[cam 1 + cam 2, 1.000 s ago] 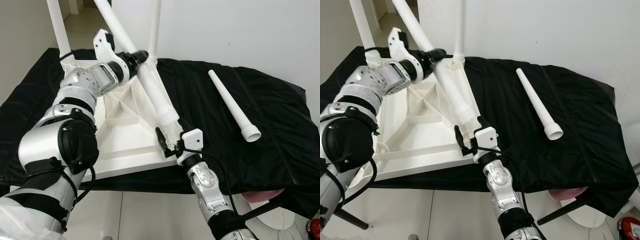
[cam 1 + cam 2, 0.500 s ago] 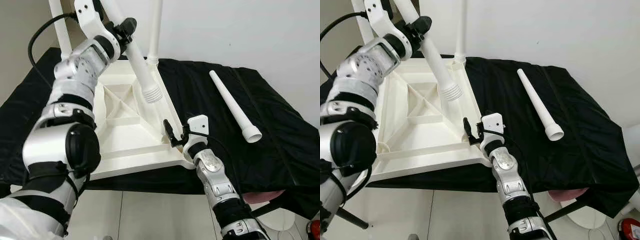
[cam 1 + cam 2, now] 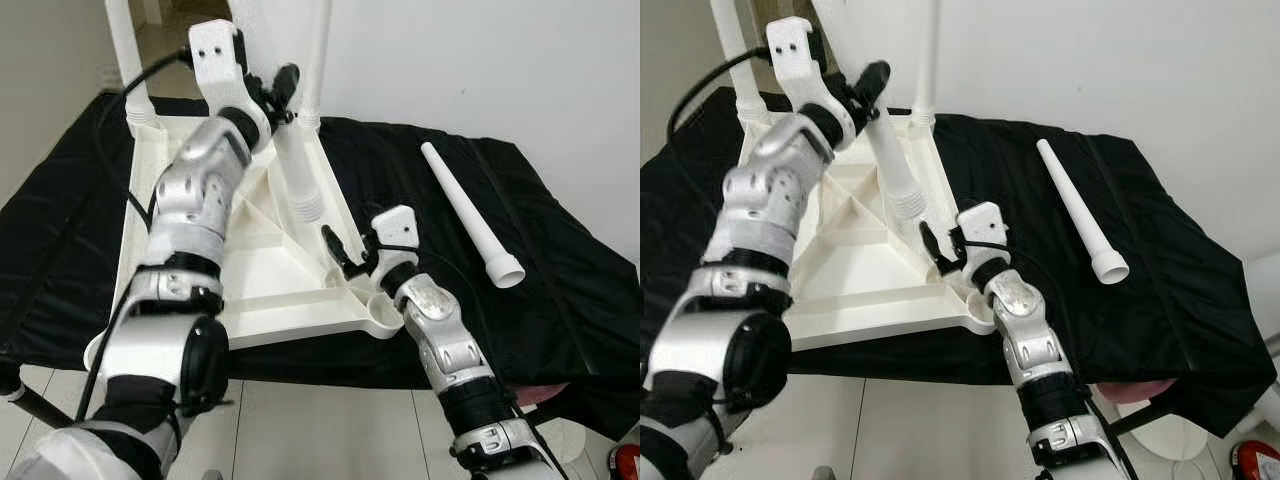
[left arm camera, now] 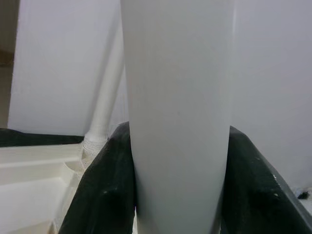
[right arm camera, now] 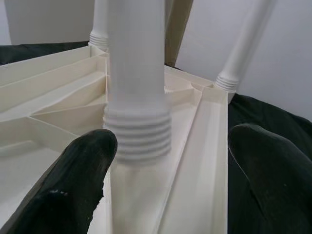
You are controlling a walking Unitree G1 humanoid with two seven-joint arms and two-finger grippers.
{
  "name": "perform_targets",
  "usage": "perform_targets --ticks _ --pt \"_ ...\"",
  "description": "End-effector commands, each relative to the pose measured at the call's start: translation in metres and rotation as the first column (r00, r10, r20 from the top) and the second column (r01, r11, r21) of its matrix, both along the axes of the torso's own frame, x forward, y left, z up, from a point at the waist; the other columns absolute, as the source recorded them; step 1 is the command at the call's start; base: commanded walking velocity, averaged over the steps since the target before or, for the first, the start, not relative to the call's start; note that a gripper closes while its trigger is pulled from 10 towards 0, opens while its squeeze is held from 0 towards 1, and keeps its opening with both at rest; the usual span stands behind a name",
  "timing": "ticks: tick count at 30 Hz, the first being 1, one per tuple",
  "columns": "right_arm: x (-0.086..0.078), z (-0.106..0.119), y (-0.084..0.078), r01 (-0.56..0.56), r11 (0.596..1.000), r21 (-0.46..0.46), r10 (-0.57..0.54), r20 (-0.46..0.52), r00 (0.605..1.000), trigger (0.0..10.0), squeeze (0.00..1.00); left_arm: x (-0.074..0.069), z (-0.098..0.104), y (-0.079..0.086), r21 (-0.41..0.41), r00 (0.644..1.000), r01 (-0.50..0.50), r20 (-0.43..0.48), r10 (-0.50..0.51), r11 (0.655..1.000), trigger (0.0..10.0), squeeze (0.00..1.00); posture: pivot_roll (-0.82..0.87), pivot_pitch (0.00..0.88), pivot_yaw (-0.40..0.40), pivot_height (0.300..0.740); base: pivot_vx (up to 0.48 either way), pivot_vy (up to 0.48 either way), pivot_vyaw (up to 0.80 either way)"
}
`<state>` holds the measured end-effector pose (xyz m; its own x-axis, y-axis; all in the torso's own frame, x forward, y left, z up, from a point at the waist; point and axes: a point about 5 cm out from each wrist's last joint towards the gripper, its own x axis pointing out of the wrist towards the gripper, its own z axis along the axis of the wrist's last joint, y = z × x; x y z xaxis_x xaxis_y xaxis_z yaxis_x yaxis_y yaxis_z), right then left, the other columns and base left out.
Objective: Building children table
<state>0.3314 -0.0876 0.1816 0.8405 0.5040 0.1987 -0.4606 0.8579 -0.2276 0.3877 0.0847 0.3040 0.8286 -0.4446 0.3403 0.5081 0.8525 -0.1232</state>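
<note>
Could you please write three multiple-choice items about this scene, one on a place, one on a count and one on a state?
1. Where does the loose white plastic table leg lie?
A. on the black cloth
B. on the floor tiles
C. inside the upturned white plastic tabletop

2. How many legs stand screwed into tabletop corners?
A. none
B. two
C. four

3. How does the left gripper stand?
A. open and idle
B. shut on the white threaded leg
C. shut on the cloth

Answers: 1 A, the leg rests on the cloth to the tabletop's right. 2 B, two upright legs rise from the far corners. 3 B, the left wrist view has black fingers pressing both sides of the leg, while the right gripper waits open.
</note>
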Motion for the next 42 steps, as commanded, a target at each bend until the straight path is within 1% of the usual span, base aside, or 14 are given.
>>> perform_targets --ticks 1,5,6,8,11,15,16,23,28,33,35,42 --pt "0.0 0.003 -0.002 -0.012 1.0 -0.022 0.012 -0.007 1.0 10.0 0.0 -0.009 0.008 -0.011 0.047 0.996 0.019 0.087 -0.023 0.999 10.0 0.0 0.05 0.0 -0.124 0.74 0.0 0.0 0.0" --pt "0.0 0.008 -0.001 -0.019 1.0 -0.008 0.018 -0.018 1.0 10.0 0.0 -0.024 0.005 -0.026 0.078 0.985 0.058 0.16 -0.07 0.995 10.0 0.0 0.05 0.0 -0.124 0.74 0.0 0.0 0.0" --pt "0.0 0.008 -0.001 -0.019 1.0 -0.008 0.018 -0.018 1.0 10.0 0.0 -0.024 0.005 -0.026 0.078 0.985 0.058 0.16 -0.07 0.995 10.0 0.0 0.05 0.0 -0.124 0.74 0.0 0.0 0.0" --pt "-0.001 0.009 0.0 -0.021 1.0 -0.015 0.02 -0.025 0.999 10.0 0.0 -0.032 0.001 -0.034 0.093 0.98 0.082 0.174 -0.097 0.992 10.0 0.0 0.05 0.0 -0.125 0.74 0.0 0.0 0.0" --pt "-0.001 0.01 0.0 -0.02 1.0 -0.017 0.019 -0.03 0.999 10.0 0.0 -0.035 0.0 -0.037 0.092 0.978 0.091 0.181 -0.106 0.992 10.0 0.0 0.05 0.0 -0.125 0.74 0.0 0.0 0.0" --pt "0.001 0.011 -0.002 -0.001 1.0 -0.021 0.0 -0.042 0.999 10.0 0.0 -0.049 -0.002 -0.053 0.088 0.965 0.15 0.204 -0.165 0.985 10.0 0.0 0.05 0.0 -0.128 0.74 0.0 0.0 0.0" --pt "0.001 0.011 -0.002 -0.001 1.0 -0.021 0.0 -0.042 0.999 10.0 0.0 -0.049 -0.002 -0.053 0.088 0.965 0.15 0.204 -0.165 0.985 10.0 0.0 0.05 0.0 -0.128 0.74 0.0 0.0 0.0" --pt "0.009 0.018 -0.004 0.036 0.999 -0.011 -0.036 -0.043 0.998 10.0 0.0 -0.061 -0.005 -0.069 0.075 0.957 0.19 0.207 -0.202 0.979 10.0 0.0 0.05 0.0 -0.134 0.74 0.0 0.0 0.0" --pt "0.011 0.021 -0.004 0.044 0.999 -0.009 -0.044 -0.038 0.998 10.0 0.0 -0.063 -0.005 -0.072 0.074 0.956 0.195 0.207 -0.206 0.978 10.0 0.0 0.05 0.0 -0.136 0.74 0.0 0.0 0.0" --pt "0.015 0.029 -0.003 0.058 0.998 -0.005 -0.058 -0.023 0.998 10.0 0.0 -0.07 -0.007 -0.08 0.071 0.954 0.208 0.204 -0.218 0.976 10.0 0.0 0.05 0.0 -0.142 0.74 0.0 0.0 0.0" --pt "0.017 0.029 -0.004 0.07 0.997 -0.012 -0.07 -0.029 0.997 10.0 0.0 -0.072 -0.007 -0.082 0.071 0.953 0.21 0.206 -0.22 0.975 10.0 0.0 0.05 0.0 -0.146 0.74 0.0 0.0 0.0" --pt "0.018 0.028 -0.005 0.077 0.997 -0.013 -0.077 -0.035 0.996 10.0 0.0 -0.074 -0.007 -0.084 0.069 0.952 0.214 0.208 -0.224 0.974 10.0 0.0 0.05 0.0 -0.146 0.74 0.0 0.0 0.0"
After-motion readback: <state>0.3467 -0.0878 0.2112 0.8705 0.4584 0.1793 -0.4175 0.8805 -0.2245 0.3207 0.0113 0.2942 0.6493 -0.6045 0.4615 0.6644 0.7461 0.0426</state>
